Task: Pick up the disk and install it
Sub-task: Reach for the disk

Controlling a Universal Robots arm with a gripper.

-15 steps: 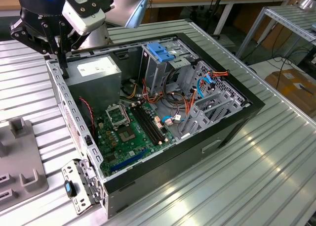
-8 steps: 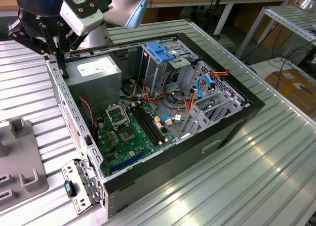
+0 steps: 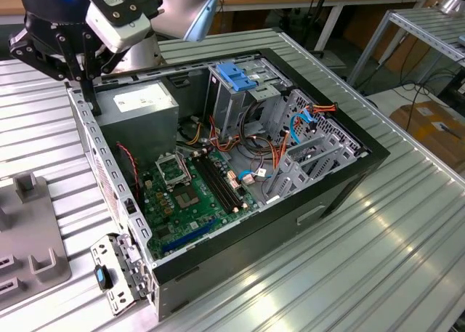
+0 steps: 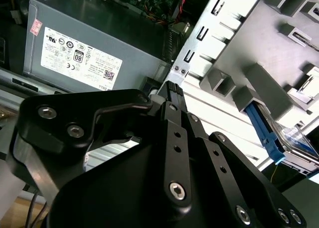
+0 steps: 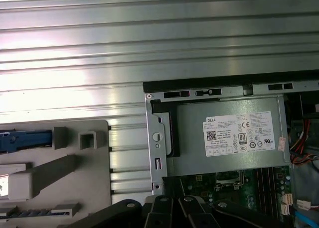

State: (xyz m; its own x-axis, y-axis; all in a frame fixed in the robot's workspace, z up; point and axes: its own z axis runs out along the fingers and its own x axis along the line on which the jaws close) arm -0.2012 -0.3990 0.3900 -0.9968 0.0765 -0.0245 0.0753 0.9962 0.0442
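Currently: gripper (image 4: 172,88) claw together, empty, centre of second wrist view, above case wall (image 5: 155,138) beside power supply (image 5: 224,138). Disk (image 4: 271,135) at right edge of second wrist view, lodged in grey fixture (image 5: 75,163) outside case, well apart from claw. Risk, judged: shut claw cannot straddle blue carrier; low travel may strike case wall or fixture posts. Disk cut off by frame edge, partly behind posts; seating in slot hard to judge
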